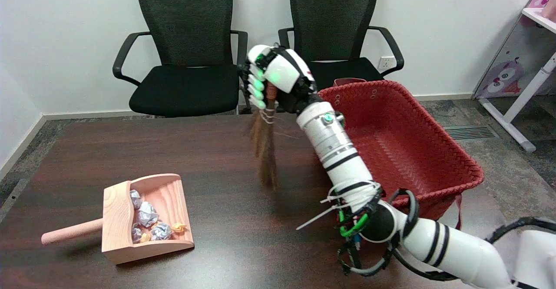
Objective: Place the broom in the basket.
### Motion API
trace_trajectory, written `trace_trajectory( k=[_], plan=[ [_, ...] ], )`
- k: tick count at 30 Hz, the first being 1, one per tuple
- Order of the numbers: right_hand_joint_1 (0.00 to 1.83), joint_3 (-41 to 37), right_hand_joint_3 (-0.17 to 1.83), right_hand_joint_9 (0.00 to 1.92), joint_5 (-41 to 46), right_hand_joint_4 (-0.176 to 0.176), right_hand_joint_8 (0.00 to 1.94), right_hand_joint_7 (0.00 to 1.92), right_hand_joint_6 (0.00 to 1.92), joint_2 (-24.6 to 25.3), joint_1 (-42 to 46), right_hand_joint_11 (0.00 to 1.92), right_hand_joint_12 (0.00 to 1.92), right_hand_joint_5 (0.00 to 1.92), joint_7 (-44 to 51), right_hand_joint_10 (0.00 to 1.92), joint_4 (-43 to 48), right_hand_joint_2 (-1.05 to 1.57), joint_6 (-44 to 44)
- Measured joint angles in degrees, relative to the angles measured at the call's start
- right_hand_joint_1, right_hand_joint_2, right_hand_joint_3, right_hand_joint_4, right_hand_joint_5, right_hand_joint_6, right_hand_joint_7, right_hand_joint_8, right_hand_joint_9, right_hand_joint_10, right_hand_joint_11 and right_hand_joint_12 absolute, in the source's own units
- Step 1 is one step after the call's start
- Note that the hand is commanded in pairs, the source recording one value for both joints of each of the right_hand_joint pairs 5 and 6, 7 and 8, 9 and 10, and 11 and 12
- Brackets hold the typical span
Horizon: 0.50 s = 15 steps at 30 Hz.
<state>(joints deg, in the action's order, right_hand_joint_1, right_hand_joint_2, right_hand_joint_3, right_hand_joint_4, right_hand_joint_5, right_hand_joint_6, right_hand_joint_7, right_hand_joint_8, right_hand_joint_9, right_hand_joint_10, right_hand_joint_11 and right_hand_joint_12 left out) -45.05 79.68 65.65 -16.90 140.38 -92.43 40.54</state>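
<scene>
Clearly, the basket [404, 137] is not yet filled. Left of it, the broom [266, 147] is held aloft, bristles hanging down, by the right hand [273, 78], whose fingers are wrapped tightly round the handle. Carrying across and releasing are judged left.

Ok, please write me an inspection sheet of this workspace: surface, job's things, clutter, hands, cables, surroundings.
Surface: dark brown wooden table, no spills seen.
Job's things: broom held in the air above the table, bristles hanging down, blurred; red woven basket at the table's right edge, its visible inside empty.
Clutter: wooden dustpan at front left, holding crumpled paper balls.
Hands: right hand grips the broom by its top, left of the basket.
Cables: black and green cables with white zip ties at the right arm's joint.
Surroundings: two black office chairs behind the table, white wall, wall socket, white shelf frame at far right.
</scene>
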Motion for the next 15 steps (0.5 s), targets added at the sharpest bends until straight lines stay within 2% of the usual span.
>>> trace_trajectory(
  k=[15],
  plan=[
    [0.62,-3.36,1.68,1.92,3.18,0.053,1.92,1.92,1.92,-4.86,4.87,1.92,1.92,1.92,4.38,1.92,-4.76,1.56,1.56]
  ],
)
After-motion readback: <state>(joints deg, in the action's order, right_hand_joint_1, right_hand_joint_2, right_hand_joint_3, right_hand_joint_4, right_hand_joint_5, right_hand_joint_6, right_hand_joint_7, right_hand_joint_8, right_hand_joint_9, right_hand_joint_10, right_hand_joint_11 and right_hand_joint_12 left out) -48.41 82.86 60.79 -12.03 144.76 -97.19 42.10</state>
